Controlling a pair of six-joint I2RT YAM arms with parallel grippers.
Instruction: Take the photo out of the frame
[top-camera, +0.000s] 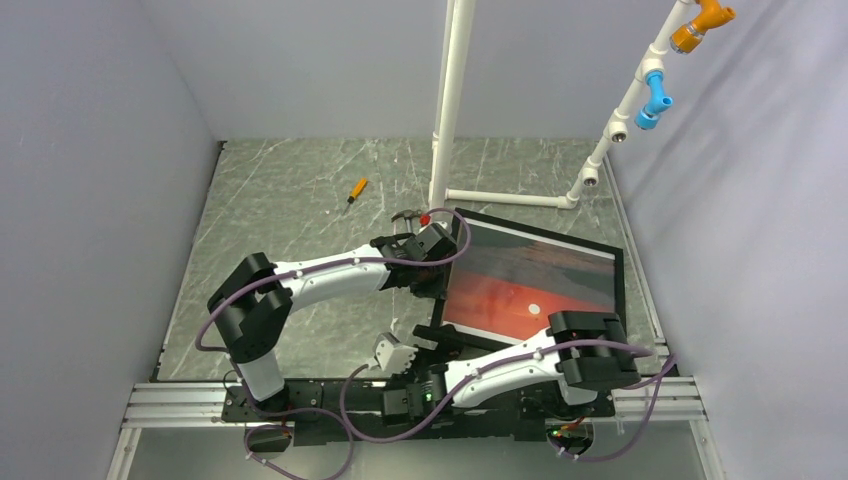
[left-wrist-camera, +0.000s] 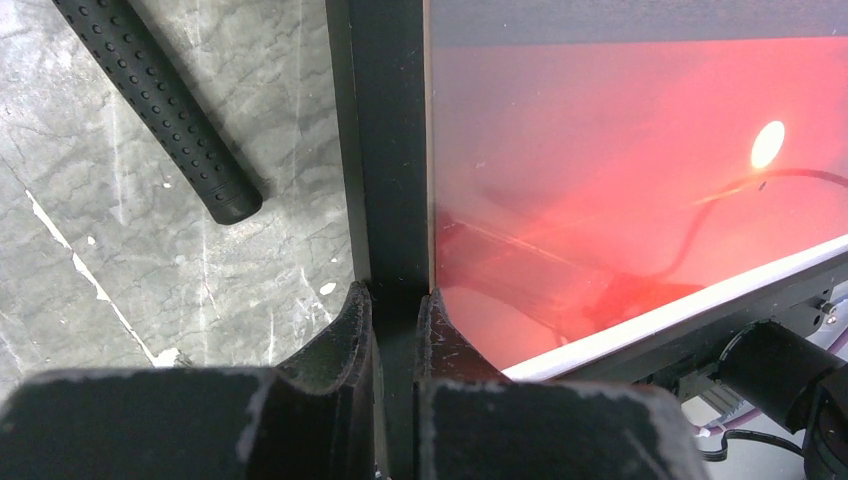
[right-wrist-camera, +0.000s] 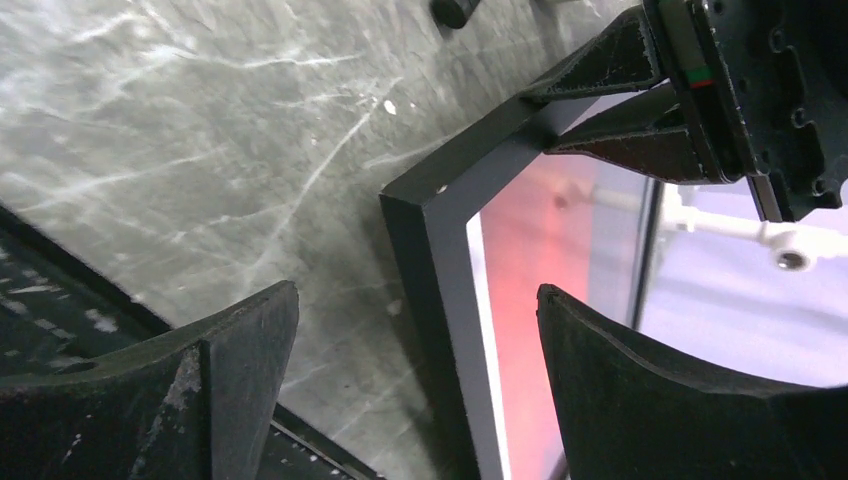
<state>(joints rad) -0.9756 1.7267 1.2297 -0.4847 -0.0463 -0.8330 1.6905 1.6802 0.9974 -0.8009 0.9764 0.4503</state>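
The thin black frame (top-camera: 620, 285) lies right of centre with the red-orange sunset photo (top-camera: 530, 285) still inside it. My left gripper (top-camera: 443, 262) is shut on the frame's left border; in the left wrist view its fingers (left-wrist-camera: 395, 295) pinch that border (left-wrist-camera: 385, 150), with the photo (left-wrist-camera: 620, 150) to their right. My right gripper (top-camera: 425, 338) is open by the frame's near-left corner. In the right wrist view its fingers (right-wrist-camera: 417, 290) stand either side of the corner (right-wrist-camera: 430, 230) without touching it, with the photo (right-wrist-camera: 540, 230) beyond.
A black-handled hammer (left-wrist-camera: 160, 110) lies just left of the frame, its head near the white pipe stand (top-camera: 450, 100). An orange screwdriver (top-camera: 356, 190) lies at the back left. A second pipe with blue (top-camera: 652, 100) and orange (top-camera: 700, 22) fittings rises at the back right. Grey walls enclose the table.
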